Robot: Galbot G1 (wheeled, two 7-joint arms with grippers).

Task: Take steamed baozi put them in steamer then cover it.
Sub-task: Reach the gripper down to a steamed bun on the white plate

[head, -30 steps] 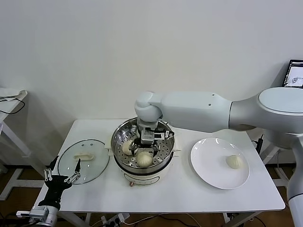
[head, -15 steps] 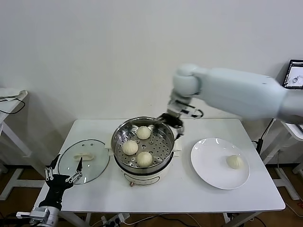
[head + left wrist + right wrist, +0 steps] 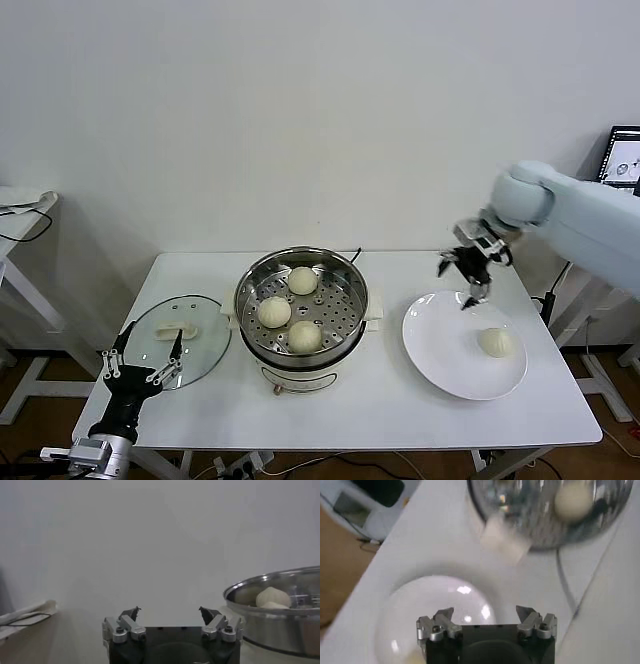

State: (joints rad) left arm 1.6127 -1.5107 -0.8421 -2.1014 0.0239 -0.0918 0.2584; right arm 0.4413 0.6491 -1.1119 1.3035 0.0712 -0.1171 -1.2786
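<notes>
The steamer stands mid-table with three steamed baozi on its perforated tray: one at the back, one at the left, one at the front. A last baozi lies on the white plate to the right. My right gripper hovers open and empty above the plate's far left edge; its wrist view shows the gripper over the plate, with the steamer beyond. My left gripper waits open at the table's front left; in its wrist view the gripper holds nothing.
A glass lid with a white knob lies flat left of the steamer, just beyond the left gripper. A power cord runs behind the steamer. The white wall stands close behind the table. A side table stands at far left, a screen at far right.
The right arm lifted out of the steamer and swung right to above the plate, leaving a third baozi in the steamer. The left gripper barely shifted.
</notes>
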